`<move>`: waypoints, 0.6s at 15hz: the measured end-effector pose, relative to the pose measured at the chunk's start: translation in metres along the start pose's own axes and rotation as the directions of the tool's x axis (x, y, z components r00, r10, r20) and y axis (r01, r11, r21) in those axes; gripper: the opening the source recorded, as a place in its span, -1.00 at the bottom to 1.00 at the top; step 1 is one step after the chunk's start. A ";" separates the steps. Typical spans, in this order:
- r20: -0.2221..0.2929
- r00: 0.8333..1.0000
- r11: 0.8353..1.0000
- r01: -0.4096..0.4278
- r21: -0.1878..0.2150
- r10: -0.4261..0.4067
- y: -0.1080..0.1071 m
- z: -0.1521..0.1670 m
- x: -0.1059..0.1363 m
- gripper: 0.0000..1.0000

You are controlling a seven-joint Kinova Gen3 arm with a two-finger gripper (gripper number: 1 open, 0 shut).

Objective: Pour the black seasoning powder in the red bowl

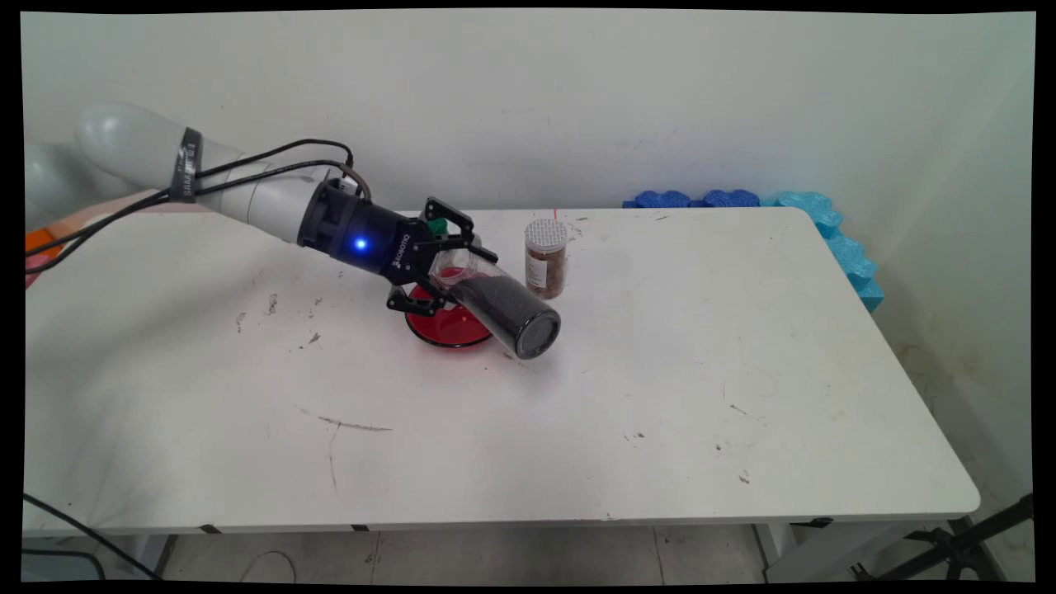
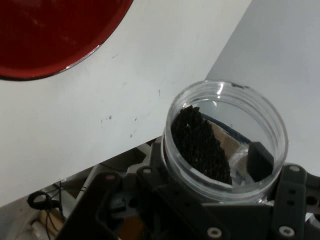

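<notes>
My gripper point(image 1: 450, 276) is shut on a clear jar point(image 1: 503, 309) partly filled with black grains. The jar lies tilted: its dark base points down to the right, close over the white table point(image 1: 660, 396), and its open mouth sits up between the fingers. In the hand view the open mouth of the jar point(image 2: 225, 140) faces the camera, black grains heaped inside, with the gripper point(image 2: 220, 187) clamped round it. A red plate point(image 1: 445, 328) lies on the table just under and behind the gripper; the same plate point(image 2: 45, 35) fills the hand view's upper left.
A small spice jar point(image 1: 545, 257) with a white perforated lid and brown contents stands upright just right of the held jar. Something green point(image 1: 437, 224) shows behind the gripper. Blue foam pieces point(image 1: 825, 223) line the table's back right edge. An orange object point(image 1: 37, 243) sits at far left.
</notes>
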 end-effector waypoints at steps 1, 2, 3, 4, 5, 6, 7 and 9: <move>0.002 1.000 1.000 0.010 -0.002 -0.010 0.000 0.000 0.001 -1.00; 0.003 1.000 1.000 0.020 -0.004 -0.020 0.000 0.001 0.003 -1.00; 0.004 1.000 1.000 0.029 -0.005 -0.029 0.000 0.001 0.004 -1.00; 0.004 0.999 0.999 0.039 -0.007 -0.038 0.000 0.001 0.006 -1.00; 0.005 0.999 0.999 0.048 -0.008 -0.048 0.000 0.001 0.008 -1.00; 0.006 0.998 0.998 0.056 -0.010 -0.056 0.000 0.001 0.010 -1.00; 0.006 0.998 0.998 0.063 -0.011 -0.063 0.000 0.002 0.011 -1.00; 0.006 0.997 0.997 0.080 -0.016 -0.080 0.000 0.002 0.014 -1.00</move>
